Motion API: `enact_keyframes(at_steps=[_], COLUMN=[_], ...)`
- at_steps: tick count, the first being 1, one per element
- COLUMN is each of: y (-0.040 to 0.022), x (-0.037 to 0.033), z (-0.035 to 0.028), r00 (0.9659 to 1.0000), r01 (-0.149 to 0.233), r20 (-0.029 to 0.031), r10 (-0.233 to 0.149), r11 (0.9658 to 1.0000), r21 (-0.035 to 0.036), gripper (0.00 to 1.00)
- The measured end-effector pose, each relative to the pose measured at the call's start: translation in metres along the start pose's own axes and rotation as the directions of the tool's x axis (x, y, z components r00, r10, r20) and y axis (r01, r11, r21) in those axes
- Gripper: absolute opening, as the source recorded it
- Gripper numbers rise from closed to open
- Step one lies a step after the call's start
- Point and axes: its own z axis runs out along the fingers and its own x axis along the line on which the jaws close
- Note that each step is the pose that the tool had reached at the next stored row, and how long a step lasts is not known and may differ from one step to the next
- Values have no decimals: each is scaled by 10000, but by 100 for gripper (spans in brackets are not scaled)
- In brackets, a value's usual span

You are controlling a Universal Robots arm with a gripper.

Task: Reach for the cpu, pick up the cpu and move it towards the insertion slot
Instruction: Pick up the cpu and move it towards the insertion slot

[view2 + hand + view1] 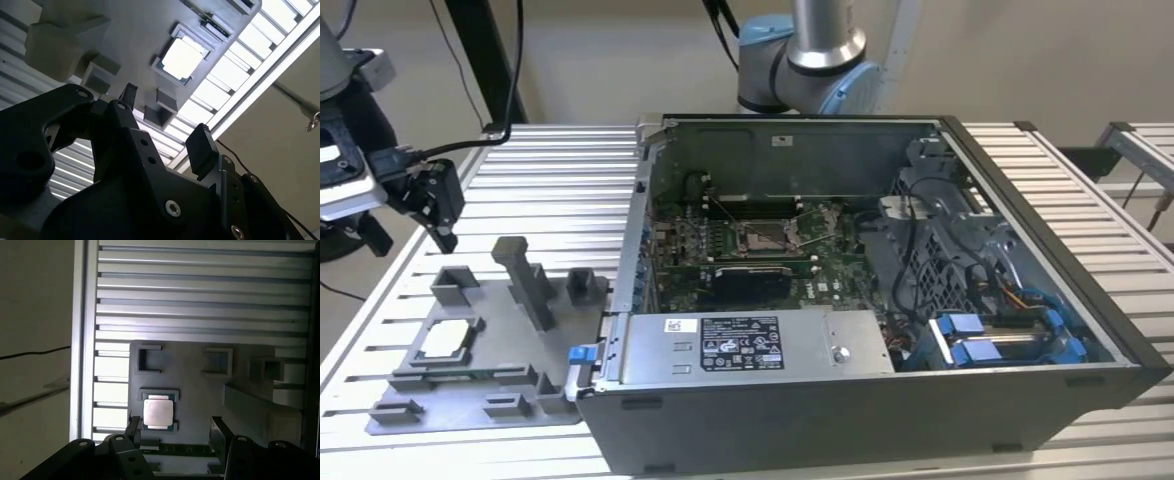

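The cpu (446, 341) is a small pale square chip lying flat in a recess of the grey fixture plate (478, 412), on the exterior view's left. Both wrist views look down on the cpu (182, 57) (158, 412). My gripper (443, 232) hangs above the table, over the fixture and well above the chip. It is open, and its black fingers (202, 148) (218, 432) have nothing between them. The insertion slot (761, 237) is a silver-framed socket on the green board inside the open computer case (1067, 300).
Grey blocks and a tall upright post (527, 283) stand on the fixture plate between the cpu and the case. The slatted aluminium table (560, 170) ends close beside the fixture, at the table edge (80, 340). The arm's base (807, 60) stands behind the case.
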Motion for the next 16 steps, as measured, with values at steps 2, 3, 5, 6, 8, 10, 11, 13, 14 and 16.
enact_keyframes(at_steps=[2, 3, 5, 6, 8, 10, 11, 13, 14, 16], y=[0, -1, -1, -1, -2, -3, -3, -5, -7, -11], x=[0, 0, 0, 0, -1, 0, 0, 0, 0, 0], z=[0, 2, 3, 4, 11, 19, 24, 35, 40, 53], r00=[10000, 10000, 10000, 10000, 10000, 10000, 10000, 10000, 10000, 10000], r01=[-1, 0, 0, 0, 0, 0, 0, 0, 0, 0], r20=[-2, 0, -1, 0, 2, 0, 0, 0, 0, 0], r10=[1, 0, 0, 0, 0, 0, 0, 0, 0, 0], r11=[10000, 10000, 10000, 10000, 10000, 10000, 10000, 10000, 10000, 10000], r21=[1, 0, 0, 0, -2, 0, 0, 0, 0, 0], gripper=[100, 100, 100, 100, 100, 100, 100, 100, 100, 100])
